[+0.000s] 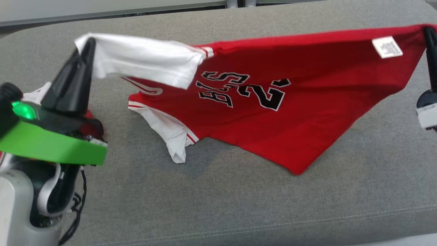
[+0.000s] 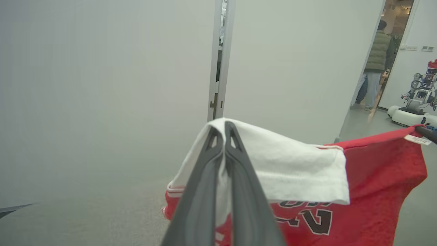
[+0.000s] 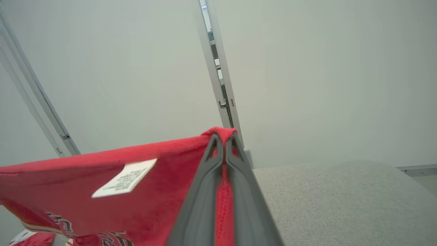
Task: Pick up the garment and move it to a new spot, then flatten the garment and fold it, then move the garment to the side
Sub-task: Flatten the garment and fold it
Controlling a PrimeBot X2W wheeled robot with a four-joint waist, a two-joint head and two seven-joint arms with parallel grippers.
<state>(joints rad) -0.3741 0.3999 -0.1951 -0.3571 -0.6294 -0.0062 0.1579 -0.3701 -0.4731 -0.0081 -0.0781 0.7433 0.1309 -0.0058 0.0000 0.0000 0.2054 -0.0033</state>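
The left gripper (image 1: 89, 44) is clenched on the white sleeve (image 1: 146, 58) at the far left. The right gripper (image 1: 428, 32) is clenched on a red corner at the far right, so the garment (image 1: 273, 130) hangs stretched between them over the grey cushion (image 1: 239, 205), its low point apparently resting on it. Two likely faults: spreading the arms further could pull the taut top edge out of one grip, and lowering as it hangs would probably trap the sleeve (doubled over the front) and bunch the dragging point, leaving creases.
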